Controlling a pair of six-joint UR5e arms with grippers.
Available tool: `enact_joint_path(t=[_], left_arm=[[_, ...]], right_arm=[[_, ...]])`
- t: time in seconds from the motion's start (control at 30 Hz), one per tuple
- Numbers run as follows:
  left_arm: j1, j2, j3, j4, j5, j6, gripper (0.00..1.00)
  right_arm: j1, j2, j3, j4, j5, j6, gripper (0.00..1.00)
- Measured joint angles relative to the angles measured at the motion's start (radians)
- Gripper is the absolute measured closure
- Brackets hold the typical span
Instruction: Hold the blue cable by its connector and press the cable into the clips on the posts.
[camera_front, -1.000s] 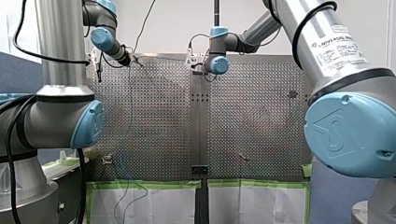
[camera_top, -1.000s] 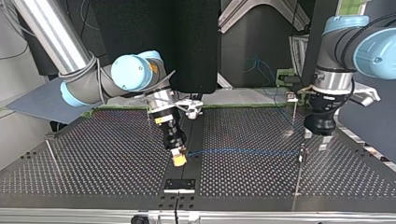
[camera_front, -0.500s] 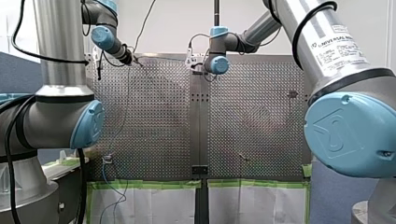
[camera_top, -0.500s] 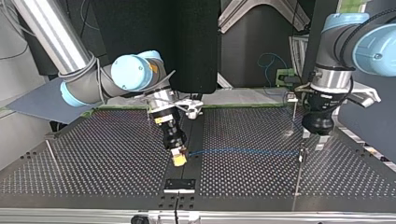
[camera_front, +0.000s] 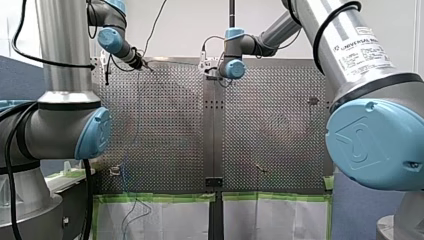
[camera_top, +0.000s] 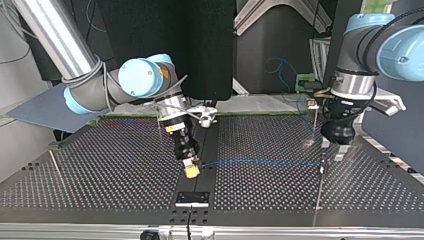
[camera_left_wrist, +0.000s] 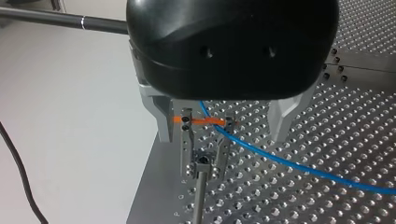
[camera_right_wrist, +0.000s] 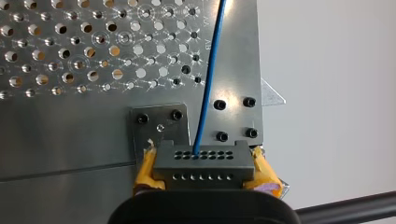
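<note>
The blue cable (camera_top: 260, 162) runs level above the table from a grey connector (camera_right_wrist: 203, 161). My right gripper (camera_right_wrist: 203, 176) is shut on that connector, yellow pads (camera_right_wrist: 148, 169) on both sides; in the top view it (camera_top: 191, 170) hangs over the centre seam. At the cable's other end a clip (camera_left_wrist: 204, 140) with an orange band tops a post (camera_top: 322, 167), and the cable (camera_left_wrist: 280, 161) passes through the clip. My left gripper (camera_left_wrist: 222, 140) is open, its metal fingers (camera_left_wrist: 161, 121) straddling the clip without touching it. In the top view it (camera_top: 332, 149) hovers just above the post.
A second post (camera_top: 313, 117) with a clip stands near the table's far edge at the top view's right, and a thin post (camera_top: 55, 167) leans at its left. Loose blue cable (camera_top: 280, 67) loops behind the table. A black bracket (camera_top: 192, 198) sits on the seam.
My left gripper has risen a little off the post and drifted slightly toward the top view's left. The loose cable beyond the table has swung. My right gripper has held still.
</note>
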Motion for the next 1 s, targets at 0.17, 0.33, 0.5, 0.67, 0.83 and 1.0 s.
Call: enact_joint_path(t=[0.17,0.33,0.5,0.67,0.83,1.0], left_arm=[[0.000,0.005,0.000,0.001,0.000,0.001,0.00],[0.000,0.012,0.000,0.010,0.011,-0.004,0.00],[0.000,0.013,0.000,0.014,0.035,-0.008,0.00],[-0.005,0.017,0.000,0.016,0.045,-0.019,0.00],[-0.018,0.023,0.000,0.022,0.080,-0.043,0.00],[-0.038,0.025,0.000,0.031,0.119,-0.062,0.00]], right_arm=[[-0.006,0.000,0.000,0.003,0.006,-0.004,1.00],[-0.008,0.000,0.000,0.012,0.011,-0.014,1.00],[-0.009,-0.001,0.000,0.015,0.015,-0.020,1.00],[-0.009,-0.001,0.000,0.015,0.019,-0.022,1.00],[-0.010,-0.001,0.001,0.024,0.028,-0.034,1.00],[-0.011,-0.001,0.001,0.030,0.031,-0.042,1.00]])
